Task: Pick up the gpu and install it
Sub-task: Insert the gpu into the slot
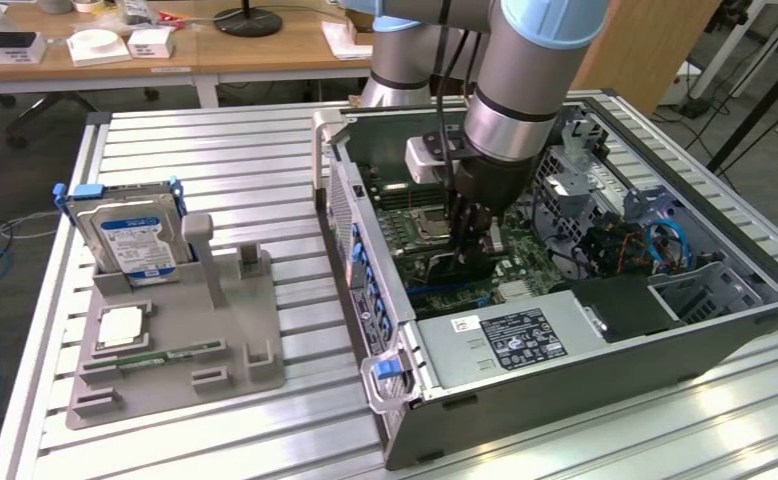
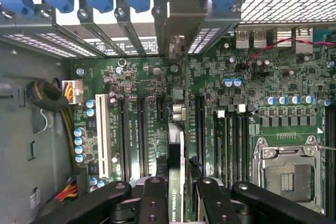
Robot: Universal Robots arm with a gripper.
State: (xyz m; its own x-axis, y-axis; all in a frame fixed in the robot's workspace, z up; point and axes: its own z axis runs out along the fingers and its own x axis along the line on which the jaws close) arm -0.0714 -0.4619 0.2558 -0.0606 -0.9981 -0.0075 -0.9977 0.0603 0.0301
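The gpu (image 2: 181,145) has been picked up and is held edge-on inside the open case (image 1: 709,330), pinched between the partly closed fingers of the gripper (image 2: 182,192) above the board (image 2: 262,98); its bracket reaches the rear slot opening, but whether it is fully seated cannot be told (judged as the insertion stage). On the desk (image 1: 229,150), at the exterior view's left, one tray (image 1: 249,335) carries one drive (image 1: 133,238), one chip (image 1: 120,327) and one memory stick (image 1: 176,353).
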